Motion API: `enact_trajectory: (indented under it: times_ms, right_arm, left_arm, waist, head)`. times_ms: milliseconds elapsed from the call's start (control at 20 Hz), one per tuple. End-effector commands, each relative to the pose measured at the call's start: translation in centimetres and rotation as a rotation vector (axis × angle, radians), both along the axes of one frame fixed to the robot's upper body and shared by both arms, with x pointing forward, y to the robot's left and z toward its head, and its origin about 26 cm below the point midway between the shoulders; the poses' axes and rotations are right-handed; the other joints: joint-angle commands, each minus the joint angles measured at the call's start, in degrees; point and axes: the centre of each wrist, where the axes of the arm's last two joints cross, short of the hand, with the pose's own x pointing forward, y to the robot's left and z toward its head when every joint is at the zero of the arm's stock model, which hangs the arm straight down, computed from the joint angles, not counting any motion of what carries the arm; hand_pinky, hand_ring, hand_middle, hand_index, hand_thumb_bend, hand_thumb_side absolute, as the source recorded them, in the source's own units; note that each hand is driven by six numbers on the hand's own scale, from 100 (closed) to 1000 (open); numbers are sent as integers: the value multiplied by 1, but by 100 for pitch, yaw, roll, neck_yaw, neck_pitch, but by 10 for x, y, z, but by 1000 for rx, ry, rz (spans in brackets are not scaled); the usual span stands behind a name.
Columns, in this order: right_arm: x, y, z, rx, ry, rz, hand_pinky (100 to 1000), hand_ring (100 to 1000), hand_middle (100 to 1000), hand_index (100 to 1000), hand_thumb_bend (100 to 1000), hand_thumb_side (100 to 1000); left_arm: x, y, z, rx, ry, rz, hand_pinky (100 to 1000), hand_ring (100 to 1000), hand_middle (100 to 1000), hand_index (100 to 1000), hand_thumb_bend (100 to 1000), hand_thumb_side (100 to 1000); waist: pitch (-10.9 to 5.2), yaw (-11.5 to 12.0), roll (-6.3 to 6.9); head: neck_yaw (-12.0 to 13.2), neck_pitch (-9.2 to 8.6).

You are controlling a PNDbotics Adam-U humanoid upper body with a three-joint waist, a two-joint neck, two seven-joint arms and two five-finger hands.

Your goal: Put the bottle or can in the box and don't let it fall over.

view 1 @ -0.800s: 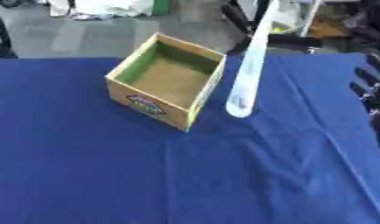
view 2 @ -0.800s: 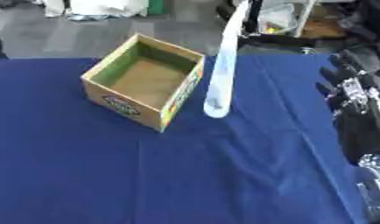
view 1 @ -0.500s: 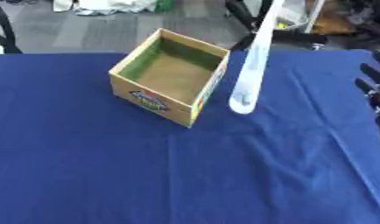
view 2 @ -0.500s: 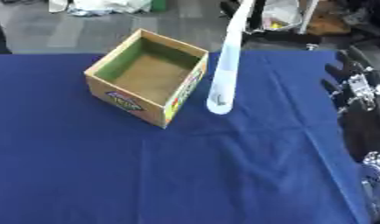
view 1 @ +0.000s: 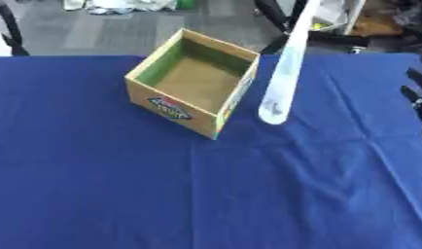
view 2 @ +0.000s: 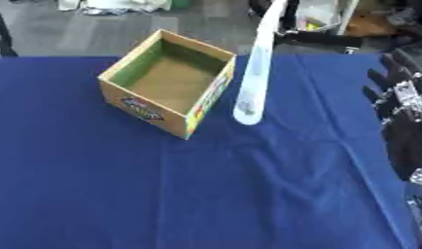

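one tall pale bottle [view 1: 282, 73] stands beside the open box [view 1: 190, 81] near the table's far edge; the right hand [view 2: 400, 99], fingers relaxed, should grasp it low and keep it vertical.

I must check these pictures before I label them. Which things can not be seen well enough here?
- Pale tall object beside the cardboard box: stretched and blurred in both eye views, top cut by the upper edge; bottle or can cannot be told.
- Right hand: dark and partly cut by the right edge; its fingers can still be seen spread open.
- Left hand: in neither view.
- Box label: print too blurred to read.
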Motion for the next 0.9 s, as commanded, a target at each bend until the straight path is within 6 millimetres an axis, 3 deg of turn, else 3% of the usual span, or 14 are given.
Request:
enact_trajectory:
  times_ms: [50, 450, 850, 900]
  right_arm:
    - [-1, -4, 17, -81, -11, -9, 1000, 1000, 1000, 1000, 100, 523]
    - [3, -8, 53, -286, -3, 22, 1000, 1000, 1000, 1000, 100, 482]
    - [15, 3, 86, -415, 65, 43, 1000, 1000, 1000, 1000, 100, 479]
    - [18, 4, 88, -424, 71, 46, 1000, 1000, 1000, 1000, 100, 443]
  left_arm:
    - [-2, 2, 14, 32, -33, 5, 917, 1000, 1000, 788, 432, 620]
    - [-3, 4, 11, 44, -14, 8, 917, 1000, 1000, 788, 432, 621]
    - [-3, 5, 7, 52, 6, 5, 917, 1000, 1000, 788, 432, 622]
    - [-3, 5, 7, 53, 9, 4, 917, 1000, 1000, 788, 432, 622]
  waist:
    - [-108, 6, 0]
    - [-181, -7, -52]
    - [-279, -5, -86]
    - [-292, -3, -88]
  head:
    - [-55, -107]
    - [-121, -61]
    - [-164, 34]
    - [-174, 47]
